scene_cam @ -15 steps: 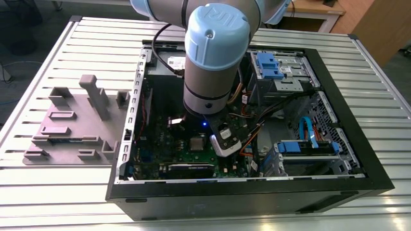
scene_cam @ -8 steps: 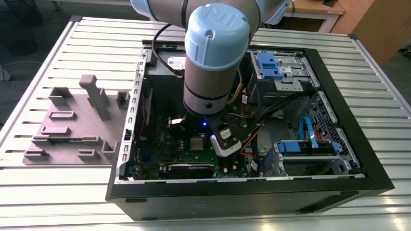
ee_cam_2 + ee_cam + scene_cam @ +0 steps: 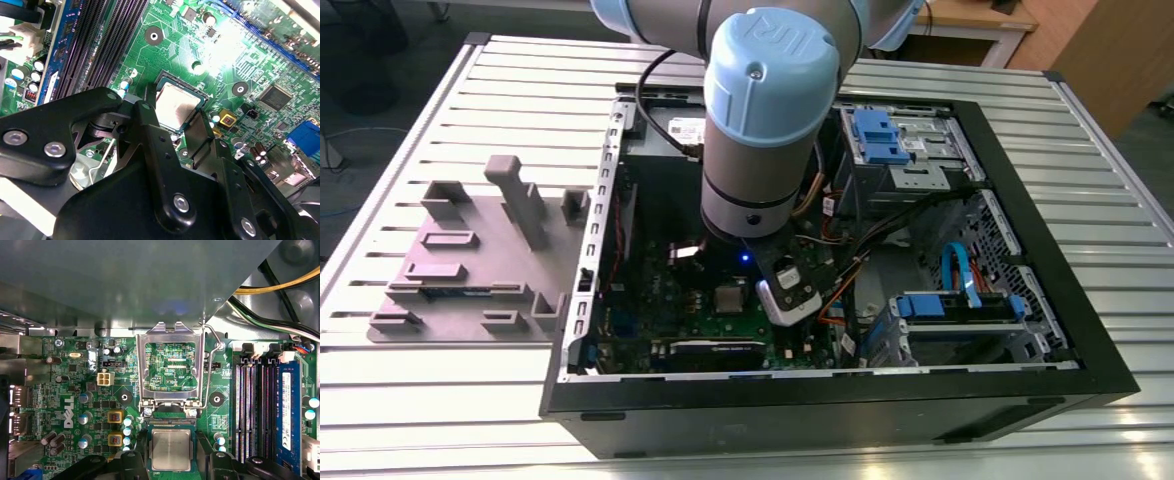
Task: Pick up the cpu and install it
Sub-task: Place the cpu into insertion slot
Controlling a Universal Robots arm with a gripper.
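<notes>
in the first wrist view we see the cpu (image 3: pixel 171 450) lying flat, silvery top up, at the socket on the green motherboard (image 3: pixel 75 390), just beside the hinge of the metal load frame (image 3: pixel 142 370). the frame is swung open, away from the socket, and its wire lever (image 3: pixel 206 365) lies along one side of it. whether the chip is fully seated we cannot tell.

in the second wrist view the tool (image 3: pixel 176 117) straddles the cpu, closed to about the chip's width. its black fingers (image 3: pixel 148 120) rest against two opposite edges, so as far as we can see it has hold of the chip.

a bank of dark memory slots (image 3: pixel 252 410) runs beside the socket, with a blue memory module (image 3: pixel 286 410) in the outer one.

in the exterior view the robot arm (image 3: pixel 767 110) reaches straight down into the open computer case (image 3: pixel 827 385), which lies on its side on a slatted metal worktop (image 3: pixel 520 110). a grey parts fixture (image 3: pixel 467 270) sits on the worktop towards the exterior view's left, apart from the case.
</notes>
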